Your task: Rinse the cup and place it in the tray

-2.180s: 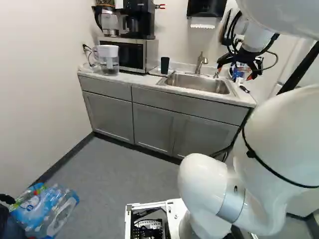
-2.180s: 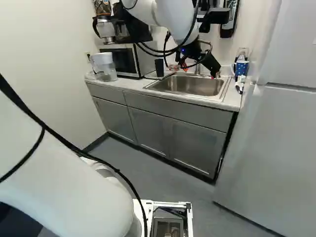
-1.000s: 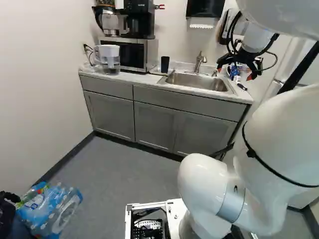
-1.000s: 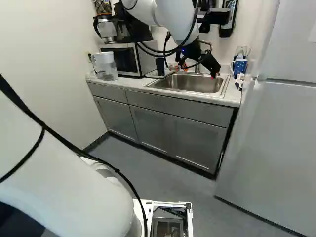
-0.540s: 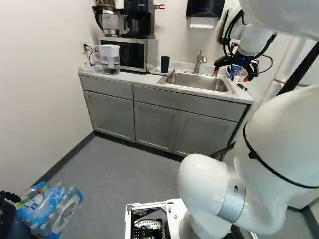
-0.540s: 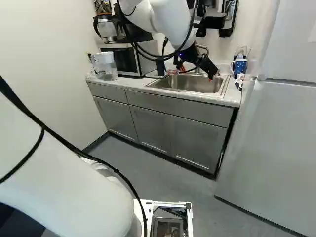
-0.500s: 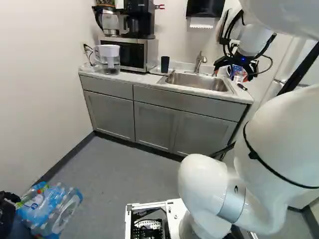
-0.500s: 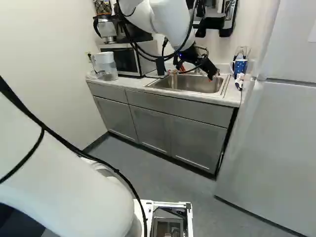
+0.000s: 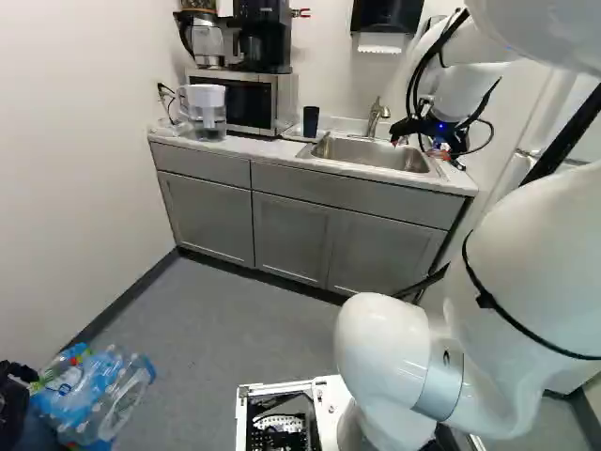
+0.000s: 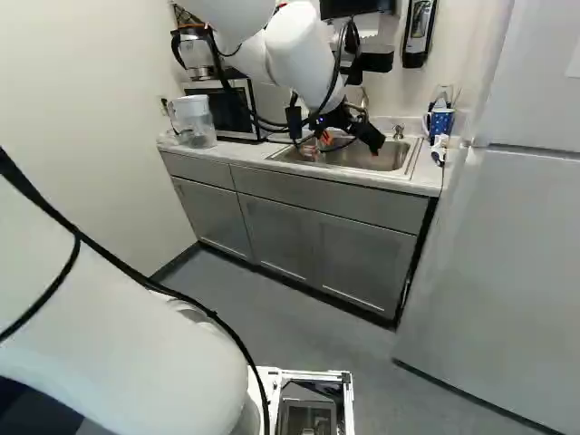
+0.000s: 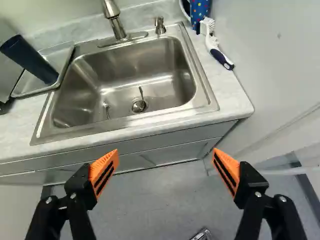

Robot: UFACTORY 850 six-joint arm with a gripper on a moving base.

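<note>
1 cup (image 11: 31, 59), seemingly ahead of gripper (image 10: 351, 145)

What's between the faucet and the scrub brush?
A small metal dispenser stands between the faucet and the scrub brush, plus a corner of the sink's rim. Wrist view shows it.

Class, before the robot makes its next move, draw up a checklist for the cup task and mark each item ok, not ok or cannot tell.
1. End effector open and empty: ok.
2. Dark cup upright: ok.
3. Cup standing in the tray beside the sink: ok.
4. Cup between the fingers, ready to lift: not ok.
5. Faucet running: not ok, no stream shows.
6. Cup already rinsed: cannot tell.
</note>
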